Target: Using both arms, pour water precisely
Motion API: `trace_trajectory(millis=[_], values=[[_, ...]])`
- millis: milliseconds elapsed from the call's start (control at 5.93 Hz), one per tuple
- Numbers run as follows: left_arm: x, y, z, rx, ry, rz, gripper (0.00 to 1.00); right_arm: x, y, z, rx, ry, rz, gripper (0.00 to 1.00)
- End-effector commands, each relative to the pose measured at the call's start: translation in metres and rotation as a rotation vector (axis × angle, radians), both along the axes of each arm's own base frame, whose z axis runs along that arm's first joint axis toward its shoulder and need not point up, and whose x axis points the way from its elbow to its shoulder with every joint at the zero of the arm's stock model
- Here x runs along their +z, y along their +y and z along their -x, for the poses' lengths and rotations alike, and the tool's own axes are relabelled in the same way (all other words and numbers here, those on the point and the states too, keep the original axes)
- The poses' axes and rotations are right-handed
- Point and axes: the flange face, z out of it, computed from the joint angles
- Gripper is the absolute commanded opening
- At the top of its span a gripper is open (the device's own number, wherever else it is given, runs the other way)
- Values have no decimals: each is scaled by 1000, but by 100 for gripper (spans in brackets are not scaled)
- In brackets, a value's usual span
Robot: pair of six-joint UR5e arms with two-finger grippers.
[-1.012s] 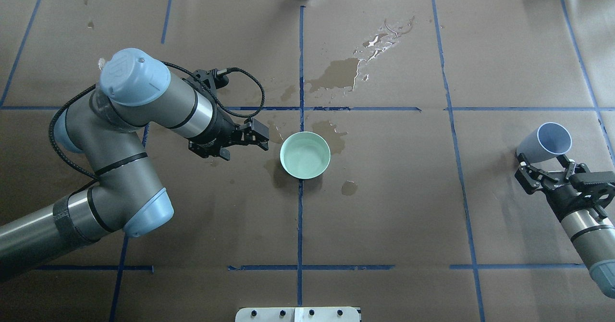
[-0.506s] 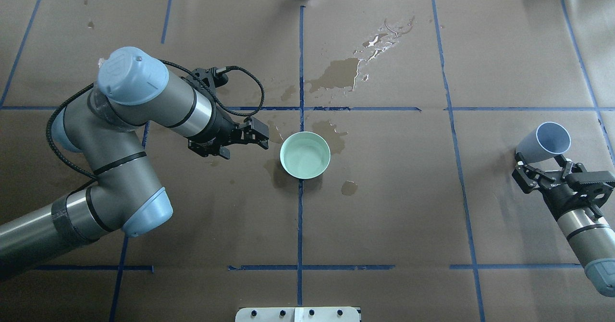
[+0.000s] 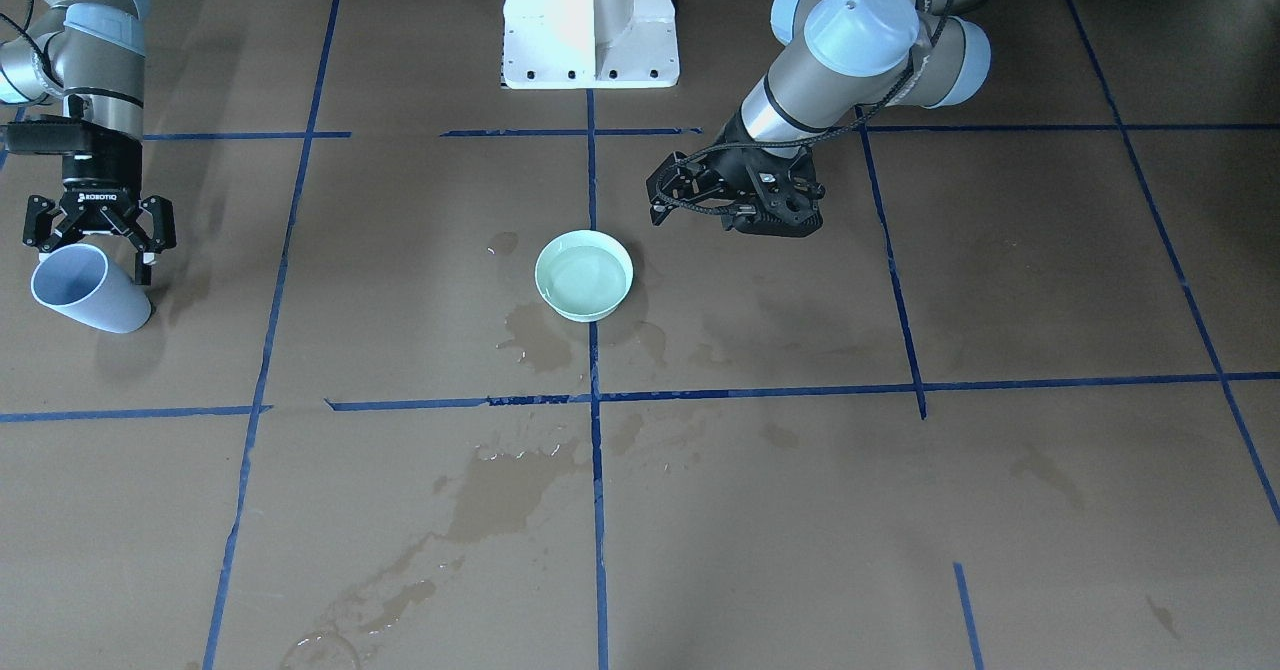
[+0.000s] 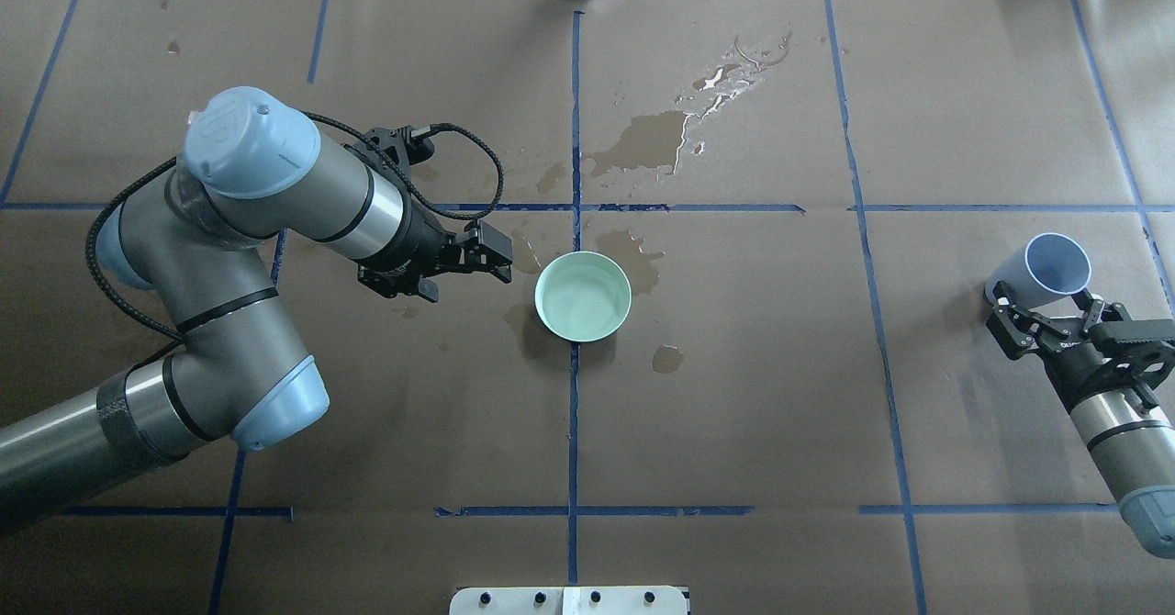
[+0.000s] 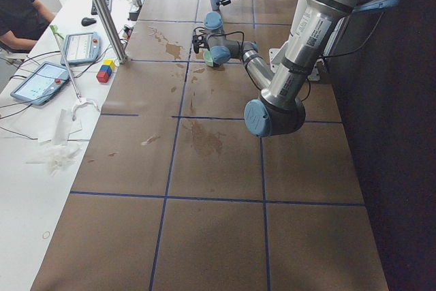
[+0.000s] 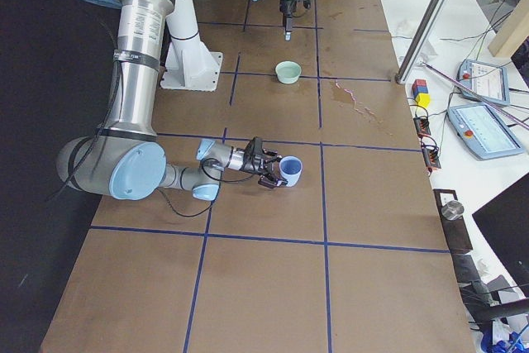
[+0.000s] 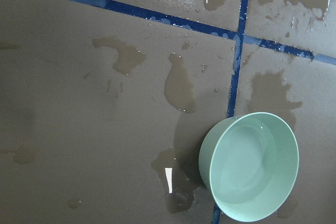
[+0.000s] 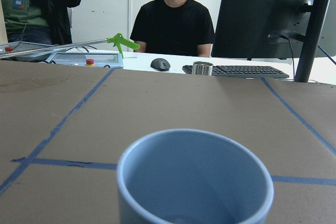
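Right pincer (image 4: 1046, 307) slightly farther right.

Frame centre: pale green round bowl (image 4: 583, 296), standing free on the brown paper-covered table (image 4: 734, 413). Just left of it, near but apart: left gripper (image 4: 503, 262). Its grey tubular arm (image 4: 229, 257) blocks the frame's left side. Right edge: light blue plastic cup (image 4: 1046, 266), with the right gripper (image 4: 1044, 303) reaching to either side of it. Between bowl and cup: open tabletop, passable.

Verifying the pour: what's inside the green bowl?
Clear water sits in the bowl, below the rim. The pale green bottom shows through, and nothing else is in it. Its depth cannot be told, and the table under the bowl is covered.
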Motion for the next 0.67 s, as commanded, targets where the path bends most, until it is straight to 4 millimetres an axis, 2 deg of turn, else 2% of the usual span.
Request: trace_trajectory(millis=[0,169,506], values=[[-2,1,1,0,4,-3,100,-8,-9,11,15,-19,-6,99],[5,3,5,-2,-2,2,100,-7,-11,9,17,-19,-4,98],[7,6,9,-2,-1,1,100,-7,-15,5,25,-3,-6,98]])
